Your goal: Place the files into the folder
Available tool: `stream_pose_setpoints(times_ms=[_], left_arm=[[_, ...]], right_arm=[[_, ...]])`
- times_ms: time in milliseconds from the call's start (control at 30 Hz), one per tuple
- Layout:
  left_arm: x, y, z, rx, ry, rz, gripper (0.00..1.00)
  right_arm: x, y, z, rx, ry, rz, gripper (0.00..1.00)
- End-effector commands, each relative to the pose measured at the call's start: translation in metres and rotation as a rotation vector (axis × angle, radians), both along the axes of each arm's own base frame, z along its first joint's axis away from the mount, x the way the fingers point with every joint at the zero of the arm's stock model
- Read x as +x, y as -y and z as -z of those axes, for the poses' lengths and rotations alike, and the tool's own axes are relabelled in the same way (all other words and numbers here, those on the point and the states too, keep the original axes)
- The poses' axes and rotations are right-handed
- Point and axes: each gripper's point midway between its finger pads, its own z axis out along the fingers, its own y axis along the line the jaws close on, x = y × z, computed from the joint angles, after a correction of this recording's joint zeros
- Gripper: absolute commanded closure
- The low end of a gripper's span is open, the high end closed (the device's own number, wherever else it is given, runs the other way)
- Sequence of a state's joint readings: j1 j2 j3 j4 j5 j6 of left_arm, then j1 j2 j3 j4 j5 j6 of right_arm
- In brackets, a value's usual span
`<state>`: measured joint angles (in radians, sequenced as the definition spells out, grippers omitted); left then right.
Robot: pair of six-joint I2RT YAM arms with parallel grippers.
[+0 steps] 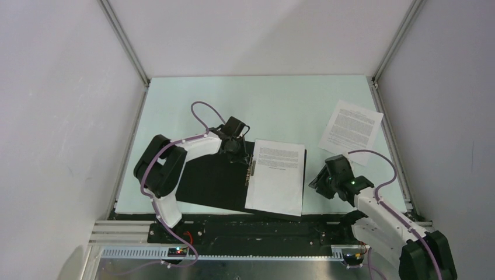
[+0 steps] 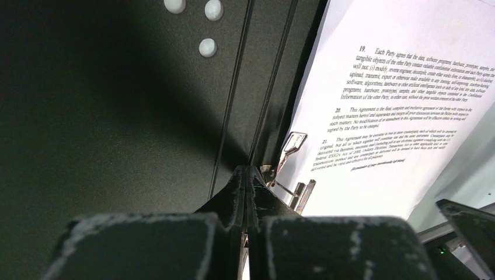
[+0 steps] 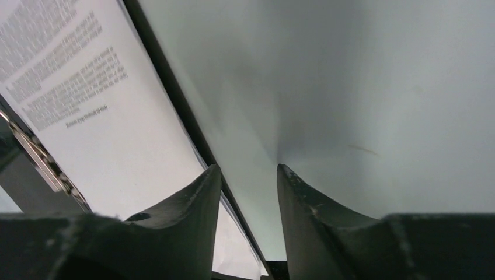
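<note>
- The folder (image 1: 213, 181) lies open near the near edge of the tabletop (image 1: 280, 111), a little left of the middle, with its black inside facing up.
- A printed sheet (image 1: 276, 177) lies flat on the right half of the folder, just beside the metal clip (image 1: 251, 169). I cannot tell whether more sheets lie under it.
- A second sheet (image 1: 351, 125) lies on the bare tabletop near the right edge, toward the far right corner, well apart from the folder.
- The left end effector (image 1: 234, 142) is at the far end of the clip. In the left wrist view its fingers are pressed together with nothing between them.
- The right end effector (image 1: 320, 181) is low beside the right edge of the folder. Its fingers stand apart and hold nothing.
- In my judgement the task is partly done: at least one sheet is in the folder. At least one sheet is outside and has to be brought onto the one in the folder.
</note>
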<state>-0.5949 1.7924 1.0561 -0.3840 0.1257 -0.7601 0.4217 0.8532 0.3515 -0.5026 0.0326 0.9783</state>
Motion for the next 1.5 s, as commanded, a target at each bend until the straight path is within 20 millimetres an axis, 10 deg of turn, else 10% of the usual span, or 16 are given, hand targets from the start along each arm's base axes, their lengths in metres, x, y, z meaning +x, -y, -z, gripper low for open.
stream_pose_setpoints(times_ms=[0, 333, 700, 1067, 1467], left_arm=[[0.008, 0.001, -0.024, -0.029, 0.054, -0.008, 1.00], [-0.004, 0.005, -0.101, -0.166, 0.182, 0.034, 0.87], [-0.044, -0.008, -0.146, -0.270, 0.290, 0.120, 0.72], [-0.058, -0.012, -0.146, -0.294, 0.294, 0.159, 0.72], [-0.058, -0.009, -0.141, -0.291, 0.273, 0.177, 0.73]], right_arm=[[0.022, 0.029, -0.026, -0.048, 0.056, 0.085, 0.50], [0.059, 0.145, -0.033, -0.039, 0.055, 0.541, 0.36], [0.070, 0.217, -0.006, 0.112, 0.022, 0.844, 0.29], [0.065, 0.254, 0.006, 0.081, 0.000, 0.941, 0.34], [0.092, 0.248, 0.024, 0.078, -0.085, 0.850, 0.37]])
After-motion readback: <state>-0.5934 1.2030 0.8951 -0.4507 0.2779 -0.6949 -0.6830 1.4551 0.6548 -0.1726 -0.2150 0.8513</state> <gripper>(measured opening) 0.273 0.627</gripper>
